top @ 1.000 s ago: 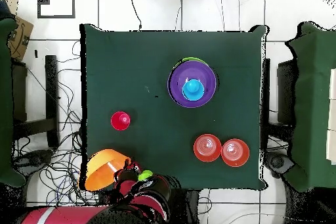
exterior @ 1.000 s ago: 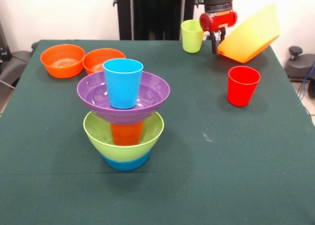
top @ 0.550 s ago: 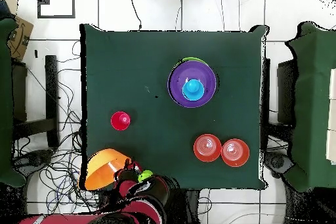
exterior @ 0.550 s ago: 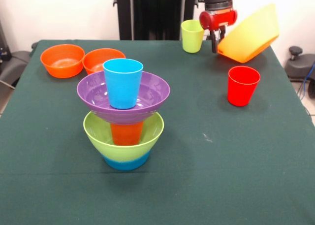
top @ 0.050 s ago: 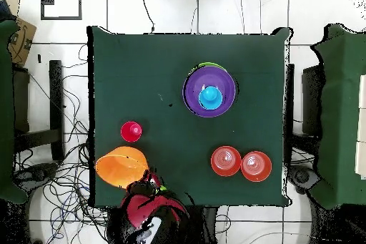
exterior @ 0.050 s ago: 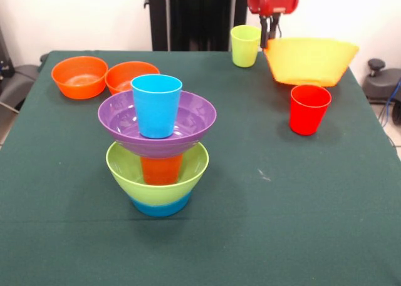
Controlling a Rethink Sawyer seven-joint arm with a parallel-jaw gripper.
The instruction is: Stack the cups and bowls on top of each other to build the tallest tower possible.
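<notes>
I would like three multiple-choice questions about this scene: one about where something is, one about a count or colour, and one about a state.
1. Where does the light blue cup stand?
A. Inside the purple bowl
B. Beside the red cup
C. In an orange bowl

2. How many cups stand directly on the table, outside the tower?
A. One
B. Two
C. Four

3. How is the yellow bowl now?
A. Upside down on the tower
B. Nested inside the purple bowl
C. Open side up, level, its rim at the gripper

Answers:
1. A: the front view shows the cup sitting in the purple bowl at the top of the tower.
2. B: only the red cup and the yellow-green cup stand on the cloth.
3. C: its rim is level and the gripper meets it at one edge; the bowl's base is in view just behind the red cup.
</notes>
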